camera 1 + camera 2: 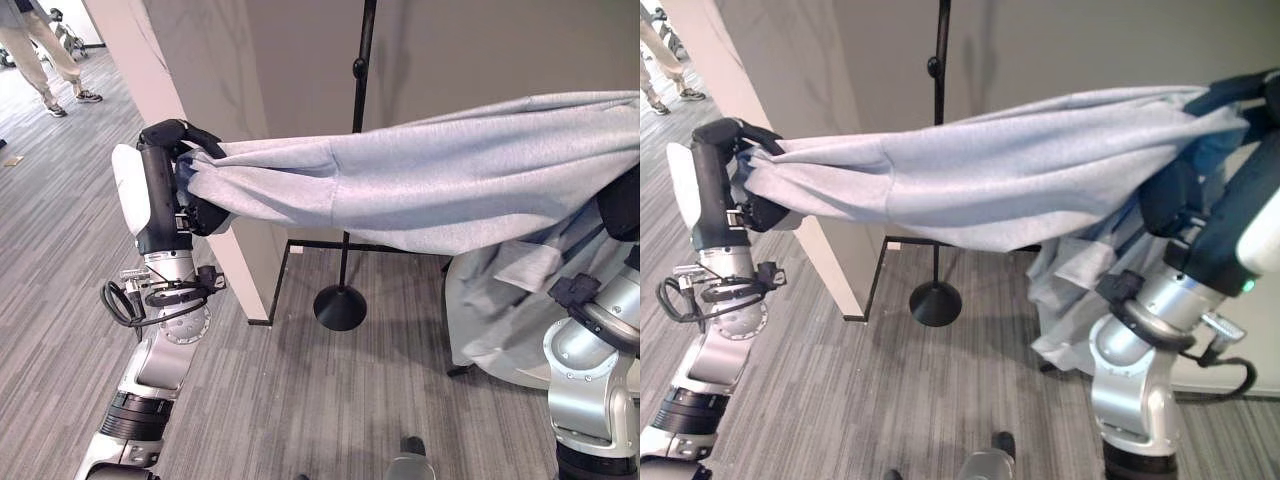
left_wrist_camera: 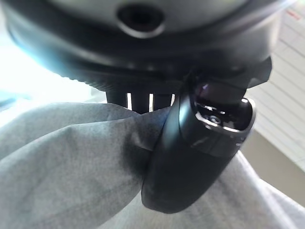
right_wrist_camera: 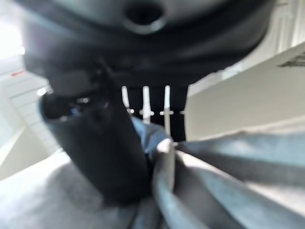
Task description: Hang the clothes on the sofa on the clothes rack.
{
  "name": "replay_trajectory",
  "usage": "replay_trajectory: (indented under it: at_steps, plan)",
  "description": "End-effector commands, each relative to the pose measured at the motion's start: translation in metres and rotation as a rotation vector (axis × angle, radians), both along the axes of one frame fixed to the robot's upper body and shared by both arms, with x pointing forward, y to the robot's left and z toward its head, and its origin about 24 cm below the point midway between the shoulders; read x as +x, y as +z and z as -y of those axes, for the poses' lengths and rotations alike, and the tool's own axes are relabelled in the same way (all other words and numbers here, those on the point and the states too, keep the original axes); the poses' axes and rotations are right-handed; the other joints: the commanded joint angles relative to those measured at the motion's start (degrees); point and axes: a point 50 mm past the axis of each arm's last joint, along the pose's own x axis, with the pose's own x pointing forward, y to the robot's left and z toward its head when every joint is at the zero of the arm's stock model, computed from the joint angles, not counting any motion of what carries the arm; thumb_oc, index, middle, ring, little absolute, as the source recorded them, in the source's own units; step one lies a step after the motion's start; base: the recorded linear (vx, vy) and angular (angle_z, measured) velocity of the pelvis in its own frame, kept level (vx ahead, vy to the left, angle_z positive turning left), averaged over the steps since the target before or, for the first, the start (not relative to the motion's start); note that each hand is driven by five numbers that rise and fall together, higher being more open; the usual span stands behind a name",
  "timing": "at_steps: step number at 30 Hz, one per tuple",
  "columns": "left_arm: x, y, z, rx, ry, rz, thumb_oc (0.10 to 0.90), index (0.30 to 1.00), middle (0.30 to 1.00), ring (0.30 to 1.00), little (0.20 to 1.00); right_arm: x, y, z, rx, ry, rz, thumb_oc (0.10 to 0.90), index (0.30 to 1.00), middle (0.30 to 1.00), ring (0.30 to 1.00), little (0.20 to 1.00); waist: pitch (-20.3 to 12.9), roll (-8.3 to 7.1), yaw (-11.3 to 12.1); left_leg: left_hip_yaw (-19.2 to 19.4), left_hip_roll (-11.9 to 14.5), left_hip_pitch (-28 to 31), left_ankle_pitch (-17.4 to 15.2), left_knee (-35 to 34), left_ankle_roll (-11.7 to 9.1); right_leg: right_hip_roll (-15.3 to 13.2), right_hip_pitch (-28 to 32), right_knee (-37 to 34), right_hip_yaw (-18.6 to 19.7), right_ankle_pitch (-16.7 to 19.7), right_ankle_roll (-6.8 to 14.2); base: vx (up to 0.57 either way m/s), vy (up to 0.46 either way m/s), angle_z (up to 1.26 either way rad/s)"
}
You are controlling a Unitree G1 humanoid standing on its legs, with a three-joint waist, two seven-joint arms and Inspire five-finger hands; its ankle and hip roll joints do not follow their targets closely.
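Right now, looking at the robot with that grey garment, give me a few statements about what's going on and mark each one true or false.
1. The grey garment is stretched between the two hands. True.
2. The left hand is open and holds nothing. False: its fingers and thumb pinch one end of the garment.
3. The garment already hangs on the clothes rack. False: the rack's black pole stands behind it, and the hands hold the cloth up in front.
4. The right hand grips the garment's other end. True.
5. The rack has a round black base on the floor. True.
6. A person sits right beside the rack. False: a person stands far back on the robot's left.
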Motion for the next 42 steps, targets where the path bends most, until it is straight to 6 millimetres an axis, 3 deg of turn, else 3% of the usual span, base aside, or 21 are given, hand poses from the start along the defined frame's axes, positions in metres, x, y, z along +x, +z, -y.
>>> replay_trajectory:
  at_steps: [1, 3, 6, 8, 9, 10, 12, 14, 15, 16, 19, 20, 21, 24, 28, 32, 33, 36, 42]
  plan:
    - [-0.009, 0.058, -0.008, 0.058, 0.098, 0.311, 0.400, 0.300, 0.300, 0.300, 0.300, -0.007, 0.036, 0.005, -0.116, -0.062, 0.166, 0.400, 0.300, 0.300, 0.300, 0.300, -6.7, -2.14, 0.1, -3.4, 7.5, 4.2, -5.4, 0.1, -5.7, 3.2, 3.4, 2.4, 1.0, 3.4, 0.6, 0.32, -0.346, 0.28]
    - [-0.004, 0.060, -0.013, 0.073, 0.132, 0.308, 0.400, 0.300, 0.300, 0.300, 0.300, -0.003, 0.037, 0.008, -0.128, -0.057, 0.156, 0.400, 0.300, 0.300, 0.300, 0.300, -7.2, -2.78, 0.5, -3.3, 8.8, 5.3, -5.3, 0.1, -6.6, 4.4, 4.2, 2.4, 1.2, 2.6, 0.6, 0.21, -0.250, 0.36]
    - [0.008, 0.068, -0.031, 0.065, 0.215, 0.294, 0.400, 0.300, 0.300, 0.300, 0.300, 0.012, 0.045, 0.010, -0.182, 0.035, 0.103, 0.400, 0.300, 0.300, 0.300, 0.300, -8.8, -2.66, 1.1, -3.7, 14.1, 5.7, -2.0, 1.9, -8.8, 9.9, 6.4, 2.5, -0.2, -1.6, -1.4, 0.21, -0.354, -0.01]
    - [0.019, 0.077, -0.036, 0.057, 0.235, 0.284, 0.400, 0.300, 0.300, 0.300, 0.300, 0.020, 0.047, 0.013, -0.203, 0.075, 0.064, 0.400, 0.300, 0.300, 0.300, 0.300, -8.0, -2.40, 1.5, -5.6, 17.2, 2.1, 2.6, 9.2, -9.9, 12.9, 8.9, 1.3, -1.7, -3.1, -3.9, 0.08, -0.277, -0.17]
    - [0.020, 0.078, -0.036, 0.057, 0.234, 0.286, 0.400, 0.300, 0.300, 0.300, 0.300, 0.020, 0.047, 0.013, -0.203, 0.074, 0.066, 0.400, 0.300, 0.300, 0.300, 0.300, -7.9, -2.35, 1.3, -5.9, 17.3, 1.8, 2.5, 9.5, -9.9, 13.0, 8.9, 1.2, -1.9, -3.0, -4.0, 0.11, -0.337, -0.14]
    - [0.024, 0.087, -0.051, 0.091, 0.306, 0.269, 0.400, 0.300, 0.300, 0.300, 0.300, 0.023, 0.053, 0.015, -0.257, 0.079, 0.039, 0.400, 0.300, 0.300, 0.300, 0.300, -7.0, -3.37, 2.1, -6.9, 19.2, -1.4, 6.0, 17.4, -9.7, 14.5, 11.5, -0.1, -3.0, -4.1, -5.5, 0.11, -0.294, 0.04]
    - [0.025, 0.091, -0.058, 0.096, 0.340, 0.269, 0.400, 0.300, 0.300, 0.300, 0.300, 0.026, 0.055, 0.015, -0.275, 0.071, 0.034, 0.400, 0.300, 0.300, 0.300, 0.300, -6.8, -4.05, 2.0, -6.5, 19.5, -3.5, 6.5, 20.6, -9.1, 14.5, 12.6, -1.1, -4.0, -4.1, -6.3, 0.11, -0.236, 0.11]
    - [0.021, 0.097, -0.070, 0.094, 0.407, 0.280, 0.400, 0.300, 0.300, 0.300, 0.300, 0.026, 0.062, 0.012, -0.331, 0.070, 0.024, 0.400, 0.300, 0.300, 0.300, 0.300, -6.0, -4.96, 3.4, -7.5, 16.0, -8.9, 3.1, 22.5, -8.1, 14.9, 15.0, -2.5, -3.8, -5.7, -6.8, 0.13, -0.108, 0.08]
    - [0.021, 0.097, -0.071, 0.094, 0.408, 0.281, 0.400, 0.300, 0.300, 0.300, 0.300, 0.026, 0.063, 0.011, -0.332, 0.071, 0.025, 0.400, 0.300, 0.300, 0.300, 0.300, -6.1, -5.11, 3.2, -7.4, 15.6, -9.2, 3.4, 22.4, -7.8, 14.6, 14.7, -2.6, -3.9, -5.4, -6.7, 0.14, 0.038, 0.04]
    - [0.017, 0.100, -0.077, 0.108, 0.439, 0.289, 0.400, 0.300, 0.300, 0.300, 0.300, 0.024, 0.067, 0.007, -0.356, 0.085, 0.040, 0.400, 0.300, 0.300, 0.300, 0.300, -6.6, -5.01, 3.7, -6.8, 14.7, -10.0, 1.8, 17.0, -8.1, 14.5, 15.5, -3.2, -4.0, -5.9, -6.0, 0.15, 0.114, 0.07]
    - [0.014, 0.100, -0.083, 0.107, 0.466, 0.290, 0.400, 0.300, 0.300, 0.300, 0.300, 0.028, 0.069, 0.004, -0.352, 0.110, 0.039, 0.400, 0.300, 0.300, 0.300, 0.300, -7.0, -4.15, 4.5, -7.1, 14.7, -10.0, 5.2, 8.2, -9.3, 14.6, 16.2, -3.1, -3.9, -6.8, -5.6, 0.18, 0.118, 0.06]
    - [0.011, 0.102, -0.091, 0.102, 0.505, 0.300, 0.400, 0.300, 0.300, 0.300, 0.300, 0.030, 0.068, 0.002, -0.348, 0.125, 0.042, 0.400, 0.300, 0.300, 0.300, 0.300, -6.7, -3.36, 5.8, -10.1, 14.7, -11.3, 7.2, 5.1, -10.2, 14.6, 17.2, -2.9, -3.1, -7.7, -5.1, 0.11, 0.099, -0.04]
    - [0.011, 0.102, -0.091, 0.101, 0.506, 0.301, 0.400, 0.300, 0.300, 0.300, 0.300, 0.031, 0.068, 0.002, -0.348, 0.126, 0.043, 0.400, 0.300, 0.300, 0.300, 0.300, -6.7, -3.30, 5.6, -10.2, 14.7, -11.1, 7.5, 4.7, -10.2, 14.7, 17.2, -2.8, -3.2, -7.7, -5.2, 0.16, 0.151, -0.20]
    - [0.011, 0.102, -0.100, 0.130, 0.563, 0.284, 0.400, 0.300, 0.300, 0.300, 0.300, 0.032, 0.066, 0.005, -0.359, 0.087, 0.017, 0.400, 0.300, 0.300, 0.300, 0.300, -9.0, -1.10, 4.4, -9.1, 14.4, -7.7, 6.9, 0.3, -10.5, 13.7, 18.6, -2.9, -3.4, -8.2, -3.8, 0.23, 0.224, -0.44]
    - [0.008, 0.111, -0.111, 0.175, 0.639, 0.286, 0.400, 0.300, 0.300, 0.300, 0.300, 0.033, 0.066, 0.007, -0.368, 0.062, 0.006, 0.400, 0.300, 0.300, 0.300, 0.300, -10.3, -0.83, 4.3, -7.5, 11.9, -5.2, 4.2, 0.1, -9.3, 10.5, 18.4, -2.9, -2.6, -6.9, -2.2, 0.13, 0.220, -0.05]
    - [0.009, 0.113, -0.126, 0.208, 0.707, 0.229, 0.400, 0.300, 0.300, 0.300, 0.300, 0.042, 0.069, 0.016, -0.363, 0.010, -0.041, 0.400, 0.300, 0.300, 0.300, 0.300, -11.3, -1.53, 4.5, -6.1, 9.4, -3.8, 1.9, 0.1, -7.7, 7.8, 17.8, -1.5, -1.3, -5.9, -0.8, 0.10, 0.252, 0.09]
    - [0.018, 0.110, -0.135, 0.222, 0.728, 0.147, 0.400, 0.300, 0.300, 0.300, 0.300, 0.058, 0.077, 0.028, -0.336, -0.025, -0.092, 0.400, 0.300, 0.300, 0.300, 0.300, -11.6, -2.18, 5.0, -5.3, 7.4, -2.4, 0.3, 0.1, -6.4, 5.7, 17.4, -0.3, -0.6, -4.4, 0.4, 0.14, 0.353, 0.18]
    - [0.031, 0.112, -0.137, 0.246, 0.725, 0.068, 0.400, 0.300, 0.300, 0.300, 0.300, 0.080, 0.094, 0.048, -0.306, -0.116, -0.173, 0.400, 0.300, 0.300, 0.300, 0.300, -11.4, -3.21, 5.6, -4.3, 5.8, -1.7, -0.7, 0.1, -5.4, 4.0, 16.7, 1.1, -0.1, -1.5, 1.5, 0.07, 0.177, -0.17]
    - [0.045, 0.099, -0.139, 0.307, 0.711, -0.063, 0.400, 0.300, 0.300, 0.300, 0.300, 0.093, 0.101, 0.063, -0.273, -0.146, -0.256, 0.400, 0.300, 0.300, 0.300, 0.300, -11.1, -3.93, 5.8, -4.0, 5.3, -1.8, -0.9, 0.1, -5.3, 3.3, 16.3, 1.4, -0.7, 0.9, 2.1, 0.03, 0.043, -0.10]
